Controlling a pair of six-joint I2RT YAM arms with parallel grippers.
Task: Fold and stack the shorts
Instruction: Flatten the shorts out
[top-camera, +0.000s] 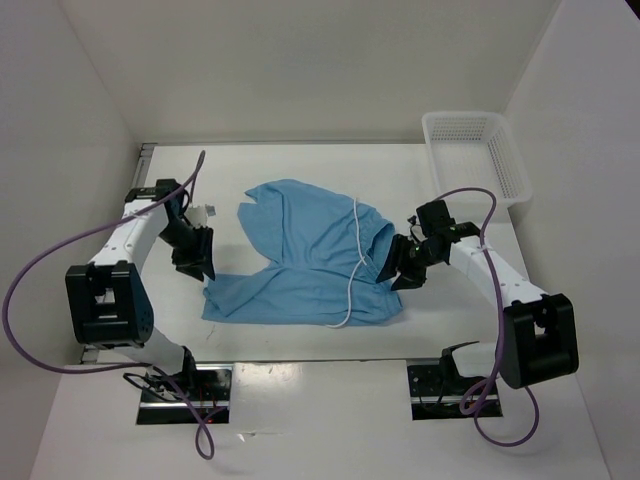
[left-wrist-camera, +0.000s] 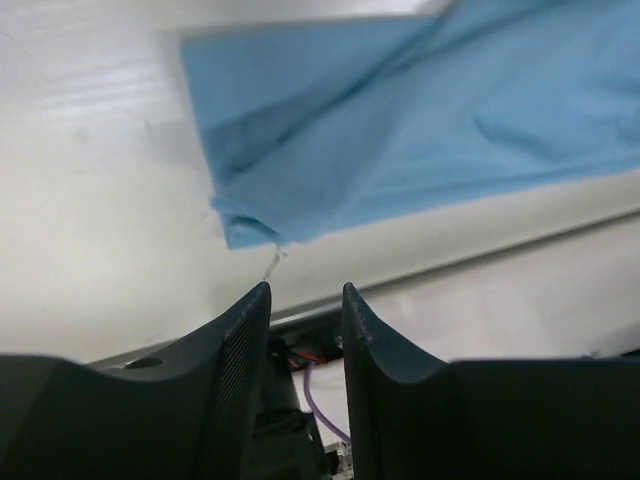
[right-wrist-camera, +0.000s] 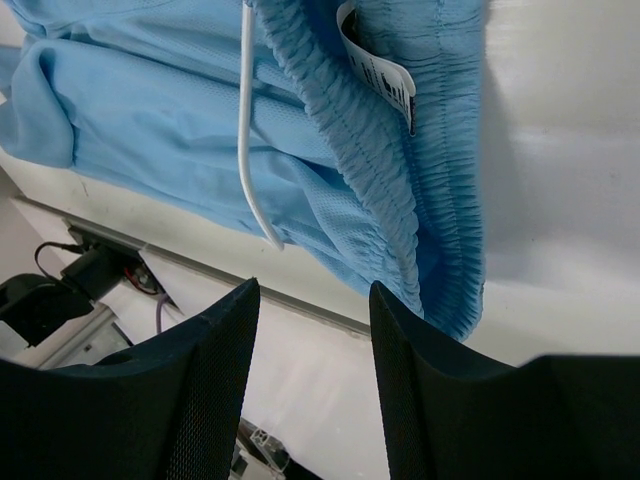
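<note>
The light blue shorts (top-camera: 305, 255) lie spread and rumpled in the middle of the table, waistband to the right, with the white drawstring (top-camera: 354, 262) running across them. My left gripper (top-camera: 196, 266) hovers just left of the lower left leg corner (left-wrist-camera: 245, 228), open and empty. My right gripper (top-camera: 404, 273) hovers at the right end by the gathered waistband (right-wrist-camera: 420, 200), open and empty. A white label (right-wrist-camera: 378, 72) shows inside the waistband.
A white mesh basket (top-camera: 476, 155) stands at the back right of the table. White walls close in on the left, back and right. The table's front edge (top-camera: 310, 362) runs just beyond the arm bases.
</note>
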